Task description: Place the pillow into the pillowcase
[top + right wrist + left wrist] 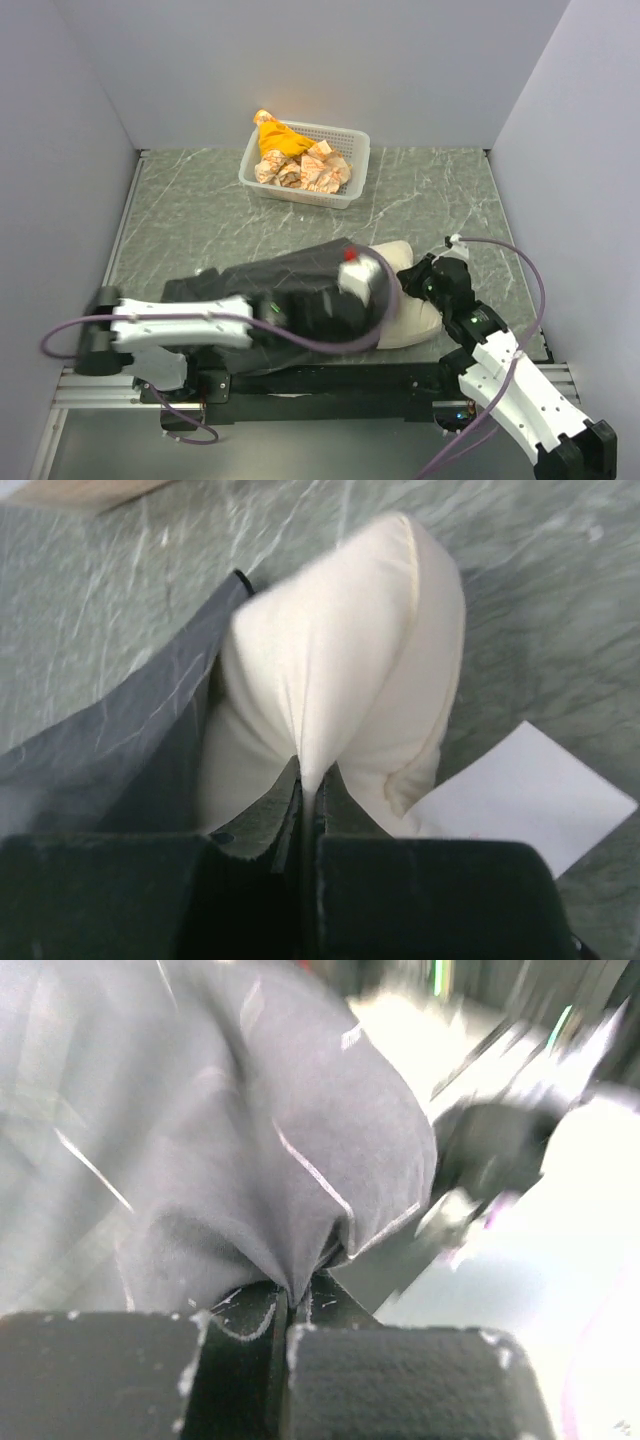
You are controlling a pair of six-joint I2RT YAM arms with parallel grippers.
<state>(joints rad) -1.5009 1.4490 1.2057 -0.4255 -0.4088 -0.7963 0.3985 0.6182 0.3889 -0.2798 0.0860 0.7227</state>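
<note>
The dark charcoal pillowcase with thin light check lines lies near the front of the table, partly under my left arm. The cream-white pillow sticks out of its right end; its bear face is hidden. My left gripper is shut on a fold of the pillowcase, pinched between the fingers. My right gripper is shut on the pillow's edge. In the right wrist view the pillowcase lies against the pillow's left side.
A white basket with an orange cloth and crumpled wrappers stands at the back centre. A white label on the pillow sticks out over the marbled green table. Grey walls enclose the left, back and right.
</note>
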